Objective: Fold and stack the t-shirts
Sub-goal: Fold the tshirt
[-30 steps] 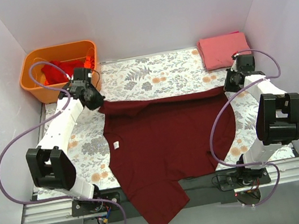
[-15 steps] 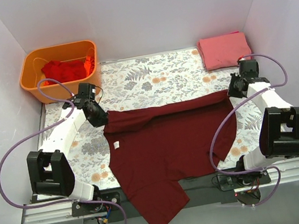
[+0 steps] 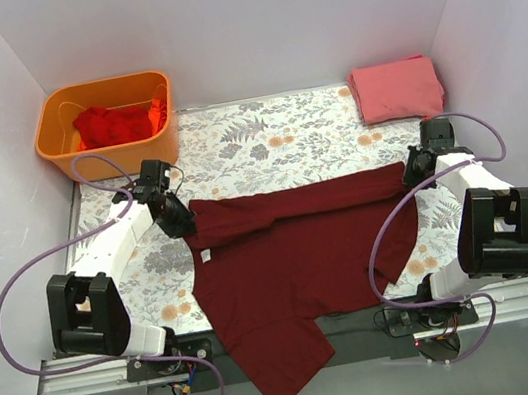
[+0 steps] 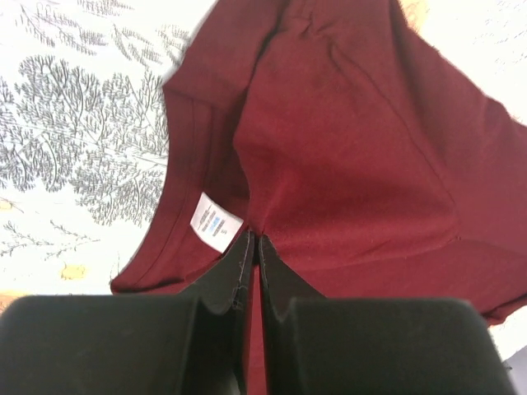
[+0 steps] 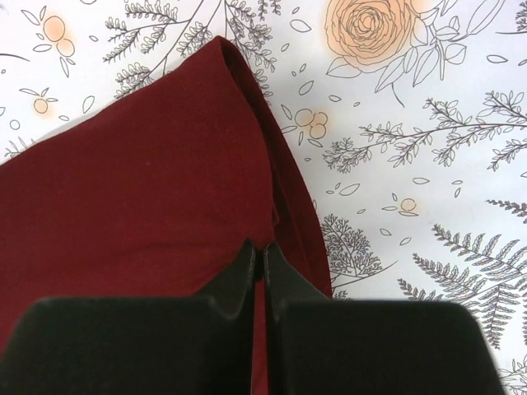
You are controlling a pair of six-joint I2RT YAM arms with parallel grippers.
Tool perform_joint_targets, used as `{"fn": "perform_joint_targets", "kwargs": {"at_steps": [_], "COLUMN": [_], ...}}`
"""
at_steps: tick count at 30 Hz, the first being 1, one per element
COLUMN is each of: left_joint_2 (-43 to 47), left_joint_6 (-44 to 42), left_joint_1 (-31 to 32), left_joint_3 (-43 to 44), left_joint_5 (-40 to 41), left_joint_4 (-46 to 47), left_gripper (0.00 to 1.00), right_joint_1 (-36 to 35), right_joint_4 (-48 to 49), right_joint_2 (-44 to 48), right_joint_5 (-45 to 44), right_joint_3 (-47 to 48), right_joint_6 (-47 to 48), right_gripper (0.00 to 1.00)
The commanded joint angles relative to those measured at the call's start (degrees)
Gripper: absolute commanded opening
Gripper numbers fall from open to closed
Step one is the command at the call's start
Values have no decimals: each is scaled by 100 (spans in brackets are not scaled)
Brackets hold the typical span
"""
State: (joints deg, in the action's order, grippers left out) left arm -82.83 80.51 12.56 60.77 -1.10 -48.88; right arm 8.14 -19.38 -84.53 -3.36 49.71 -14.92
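First lengthwise fold of the maroon t-shirt (image 3: pixel 294 253), with its far edge pinched at both ends.

The shirt lies spread on the floral table (image 3: pixel 273 130) between the arms. Its long axis runs left to right, the collar points toward the left arm, and one sleeve hangs over the near edge. The left gripper (image 4: pixel 254 239) and right gripper (image 5: pixel 259 247) are each clamped on the doubled far edge. Next, I judge, the right gripper must lay its end down and let go. The white neck label (image 4: pixel 212 222) sits beside the left fingers.
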Motion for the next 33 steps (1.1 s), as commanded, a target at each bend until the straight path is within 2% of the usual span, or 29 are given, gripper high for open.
{"fn": "perform_joint_targets", "kwargs": {"at_steps": [1,11,33], "left_joint_2": [399,434,689], "left_joint_6": [61,-53,79], "left_joint_1": [27,36,361], "left_joint_3": [-162,66,-233], "left_joint_5": [-153,-267,-470], "left_joint_4": [-16,-192,-341], "left_gripper": [0,0,0], "right_joint_1": [65,82,126], "right_joint_4": [144,145,136], "right_joint_2": [-46,-169,-564], "right_joint_5": [-280,-157,-157], "right_joint_3": [-76,-49,-32], "right_joint_6": [-46,59,165], "right_gripper": [1,1,3]}}
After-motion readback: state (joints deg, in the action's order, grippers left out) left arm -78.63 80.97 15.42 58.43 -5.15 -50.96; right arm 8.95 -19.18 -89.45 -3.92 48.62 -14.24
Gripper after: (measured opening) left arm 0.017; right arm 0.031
